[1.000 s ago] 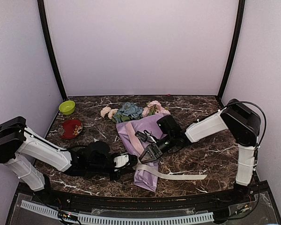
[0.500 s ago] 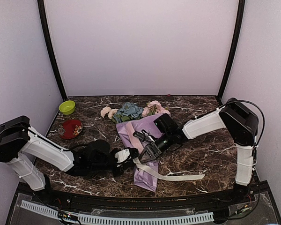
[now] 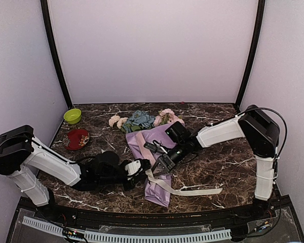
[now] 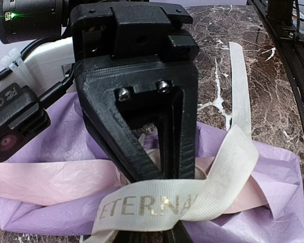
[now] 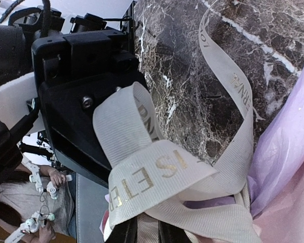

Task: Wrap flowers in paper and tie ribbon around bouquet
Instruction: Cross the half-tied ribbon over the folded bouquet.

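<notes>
Gripping the ribbon (image 3: 192,192) just over the bouquet (image 3: 159,137).
You are pinching it in the left claw (image 3: 143,165) and the right claw (image 3: 156,165), both narrowed, tips close together.

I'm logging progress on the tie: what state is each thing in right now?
bouquet, wrapped, lying flat
ribbon, looped across bouquet, no knot visible, tail on table
left gripper, shut on ribbon
right gripper, shut on ribbon
green bowl, upright
red plate, orientation unclear
</notes>
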Tool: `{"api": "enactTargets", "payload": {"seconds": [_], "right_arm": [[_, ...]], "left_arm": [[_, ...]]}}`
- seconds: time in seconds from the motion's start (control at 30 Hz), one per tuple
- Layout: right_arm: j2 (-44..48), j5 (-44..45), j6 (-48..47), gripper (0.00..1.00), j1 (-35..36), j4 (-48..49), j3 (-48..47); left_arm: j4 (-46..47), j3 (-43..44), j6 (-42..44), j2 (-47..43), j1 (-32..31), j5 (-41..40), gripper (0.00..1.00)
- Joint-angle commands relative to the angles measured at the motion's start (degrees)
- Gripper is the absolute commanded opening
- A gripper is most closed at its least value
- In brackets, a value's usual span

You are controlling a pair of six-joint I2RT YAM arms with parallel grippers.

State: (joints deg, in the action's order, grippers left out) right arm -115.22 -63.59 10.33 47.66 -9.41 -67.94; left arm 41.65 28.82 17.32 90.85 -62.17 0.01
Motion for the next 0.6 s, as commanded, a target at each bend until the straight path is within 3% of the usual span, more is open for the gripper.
{"api": "enactTargets", "payload": {"seconds": [0.0, 0.17, 0.37, 0.57], "right_arm": [[1.8, -2.4, -1.9, 0.09, 0.7, -1.4, -1.2], [2.8, -1.7, -0.2, 0.00, 0.6, 0.6, -0.6], [6.1, -0.5, 6.3, 0.00, -0.9, 8.9, 3.9], [7.2, 1.3, 6.4, 0.00, -1.1, 8.9, 4.6]], "left_arm": [[1.9, 0.7, -0.1, 0.0, 0.0, -2.4, 0.15], [1.8, 0.9, -0.1, 0.1, 0.0, -1.9, 0.15], [1.4, -0.4, -0.5, -1.1, 0.0, -1.2, 0.16], [0.7, -1.0, -0.3, -1.7, 0.0, -1.4, 0.20]]}}
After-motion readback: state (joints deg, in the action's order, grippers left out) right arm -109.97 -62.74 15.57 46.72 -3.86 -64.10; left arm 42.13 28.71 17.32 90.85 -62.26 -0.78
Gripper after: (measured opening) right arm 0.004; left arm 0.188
